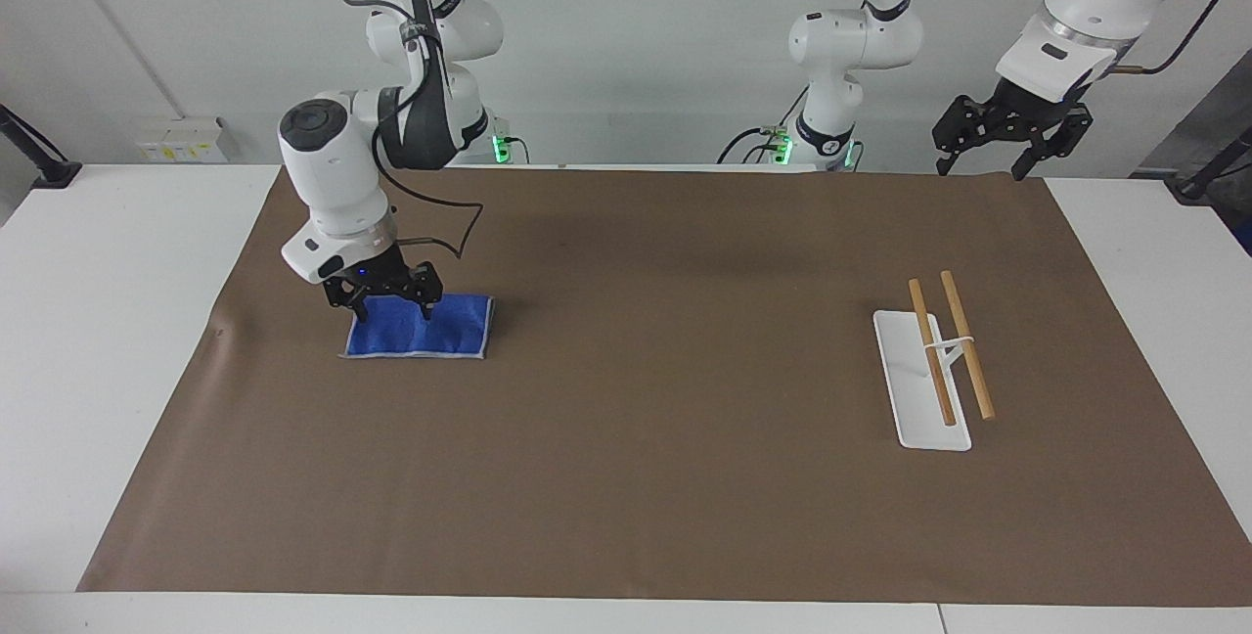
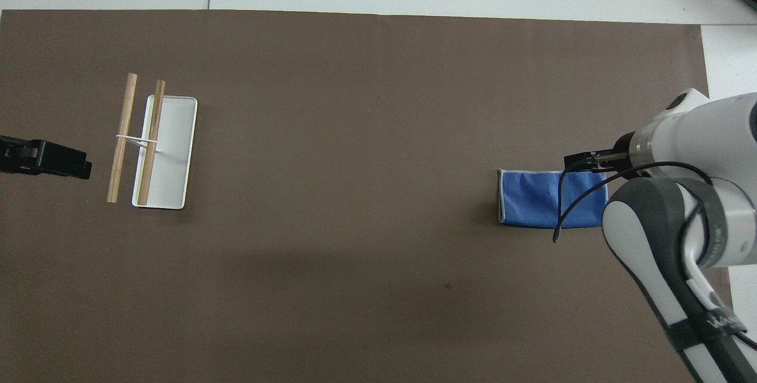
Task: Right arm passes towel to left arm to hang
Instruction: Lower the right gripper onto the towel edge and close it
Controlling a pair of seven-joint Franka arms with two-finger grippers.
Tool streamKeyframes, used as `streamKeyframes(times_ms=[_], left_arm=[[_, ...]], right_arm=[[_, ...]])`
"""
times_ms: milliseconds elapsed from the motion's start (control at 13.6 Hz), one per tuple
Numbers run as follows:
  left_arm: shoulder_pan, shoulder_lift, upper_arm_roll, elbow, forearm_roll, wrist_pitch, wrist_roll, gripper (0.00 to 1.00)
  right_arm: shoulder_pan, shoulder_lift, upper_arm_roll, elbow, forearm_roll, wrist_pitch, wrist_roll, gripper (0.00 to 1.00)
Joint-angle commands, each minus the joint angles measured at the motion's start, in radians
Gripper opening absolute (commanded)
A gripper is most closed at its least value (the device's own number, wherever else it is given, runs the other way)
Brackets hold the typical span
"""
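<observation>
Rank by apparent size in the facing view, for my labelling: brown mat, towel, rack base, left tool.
1. brown mat
2. towel
3. rack base and left tool: look alike, unranked.

White wall (image 1: 636, 47), white table (image 1: 98, 321), brown mat (image 1: 665, 477)

One camera sits high across the bench (image 1: 59, 340) and faces the robots, taking in the whole brown mat (image 1: 665, 477), both arm bases and the wall at the top of its view. The other hangs high over the robots' own end and looks steeply down and forward, from nearer, so the mat (image 2: 355, 282) fills its view. The two stand half a turn apart. Both show the towel (image 1: 440, 331) (image 2: 529, 203) and rack (image 1: 924, 419) (image 2: 174, 152).
</observation>
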Motion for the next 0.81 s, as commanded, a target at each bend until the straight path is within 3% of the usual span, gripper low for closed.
streamKeyframes(times_ms=[0, 221, 738], left_arm=[[0.009, -0.025, -0.008, -0.027, 0.02, -0.007, -0.008, 1.0], [0.009, -0.027, -0.008, -0.027, 0.02, -0.007, -0.008, 1.0], [0.009, -0.025, -0.008, -0.027, 0.02, -0.005, -0.008, 1.0]], right_arm=[[-0.009, 0.033, 0.004, -0.07, 0.006, 0.121, -0.061, 1.0], [-0.021, 0.036, 0.004, -0.115, 0.012, 0.135, -0.162, 1.0], [-0.021, 0.038, 0.004, -0.179, 0.047, 0.175, -0.176, 1.0]])
